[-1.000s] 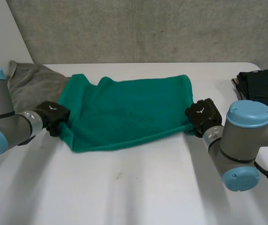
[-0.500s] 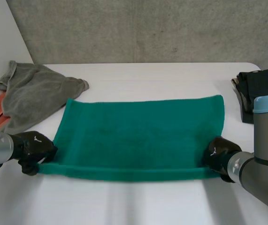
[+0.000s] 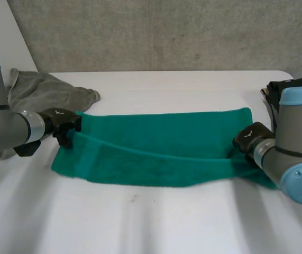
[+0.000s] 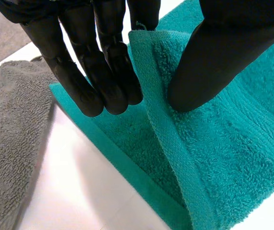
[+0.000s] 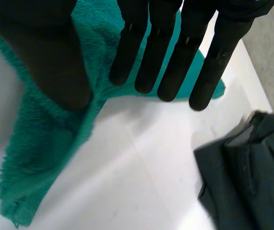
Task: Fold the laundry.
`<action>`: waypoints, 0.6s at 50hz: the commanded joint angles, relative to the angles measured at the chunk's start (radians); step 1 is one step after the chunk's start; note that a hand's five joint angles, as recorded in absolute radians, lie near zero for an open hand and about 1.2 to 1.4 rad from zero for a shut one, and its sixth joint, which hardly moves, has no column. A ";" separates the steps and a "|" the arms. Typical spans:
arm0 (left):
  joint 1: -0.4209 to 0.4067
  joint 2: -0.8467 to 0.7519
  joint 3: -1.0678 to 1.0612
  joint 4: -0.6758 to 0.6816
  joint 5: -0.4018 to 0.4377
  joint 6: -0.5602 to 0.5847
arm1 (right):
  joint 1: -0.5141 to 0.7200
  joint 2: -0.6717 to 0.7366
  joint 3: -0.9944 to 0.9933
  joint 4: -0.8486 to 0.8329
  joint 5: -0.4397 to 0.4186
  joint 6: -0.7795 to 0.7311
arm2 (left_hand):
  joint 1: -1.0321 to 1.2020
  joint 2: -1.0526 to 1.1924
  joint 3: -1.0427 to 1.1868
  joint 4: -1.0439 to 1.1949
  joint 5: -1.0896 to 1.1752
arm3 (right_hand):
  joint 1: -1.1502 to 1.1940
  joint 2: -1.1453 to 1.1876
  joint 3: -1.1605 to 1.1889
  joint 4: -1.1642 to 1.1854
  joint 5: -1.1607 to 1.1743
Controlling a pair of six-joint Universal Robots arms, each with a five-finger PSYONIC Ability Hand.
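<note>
A green towel (image 3: 161, 153) lies lengthwise across the white table (image 3: 156, 217), its near long edge lifted and partly folded back over itself. My left hand (image 3: 61, 120) is at the towel's left end, by the far left corner. In the left wrist view the towel (image 4: 223, 153) has its edge rising between the fingers (image 4: 103, 76) and thumb, which pinch it. My right hand (image 3: 251, 136) is at the towel's right end. Its fingers (image 5: 146, 52) are straight and spread from the thumb, with the towel (image 5: 45, 139) lying slack under them.
A crumpled grey cloth (image 3: 39, 95) lies at the far left, touching the towel's corner, and shows beside the left hand's fingers (image 4: 7, 143). A pile of dark clothes (image 3: 293, 84) sits at the right edge, close to the right hand (image 5: 252, 167).
The towel was drawn flat toward the near side, then both hands carried its near edge back toward the far edge. The right hand's fingers have opened off the towel.
</note>
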 commanded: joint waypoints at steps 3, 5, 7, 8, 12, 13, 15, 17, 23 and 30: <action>0.031 0.040 -0.068 0.060 -0.036 0.043 | -0.104 -0.021 -0.021 0.096 -0.072 0.114 | 0.220 0.200 0.208 0.203 0.230 | -0.141 -0.140 -0.143 -0.146 -0.138; 0.037 0.044 -0.074 0.065 -0.036 0.041 | -0.121 -0.023 -0.021 0.108 -0.089 0.126 | 0.220 0.200 0.208 0.203 0.230 | -0.171 -0.169 -0.172 -0.176 -0.167; 0.041 0.050 -0.083 0.071 -0.033 0.040 | -0.144 -0.024 -0.016 0.125 -0.121 0.148 | 0.220 0.200 0.208 0.203 0.230 | -0.215 -0.213 -0.216 -0.220 -0.211; 0.043 0.050 -0.086 0.073 -0.033 0.040 | -0.150 -0.024 -0.015 0.130 -0.133 0.157 | 0.220 0.200 0.208 0.203 0.230 | -0.218 -0.216 -0.219 -0.223 -0.215; 0.049 0.052 -0.094 0.085 -0.033 0.040 | -0.187 -0.027 0.002 0.142 -0.202 0.221 | 0.220 0.200 0.208 0.203 0.230 | -0.253 -0.252 -0.255 -0.258 -0.250; 0.049 0.051 -0.094 0.088 -0.035 0.040 | -0.194 -0.029 0.008 0.142 -0.216 0.235 | 0.220 0.200 0.208 0.203 0.230 | -0.253 -0.252 -0.255 -0.258 -0.250; 0.052 0.046 -0.088 0.091 -0.036 0.040 | -0.213 -0.041 0.030 0.141 -0.254 0.275 | 0.220 0.200 0.208 0.203 0.230 | -0.256 -0.255 -0.258 -0.261 -0.253; 0.057 0.038 -0.082 0.093 -0.038 0.040 | -0.227 -0.060 0.063 0.138 -0.282 0.300 | 0.220 0.200 0.208 0.203 0.230 | -0.294 -0.293 -0.295 -0.299 -0.291; 0.058 0.020 -0.059 0.093 -0.043 0.038 | -0.245 -0.112 0.156 0.112 -0.311 0.306 | 0.220 0.200 0.208 0.203 0.230 | -0.344 -0.343 -0.346 -0.349 -0.341; 0.061 0.004 -0.037 0.087 -0.047 0.025 | -0.247 -0.146 0.269 0.010 -0.320 0.300 | 0.220 0.200 0.208 0.203 0.230 | -0.364 -0.363 -0.366 -0.370 -0.361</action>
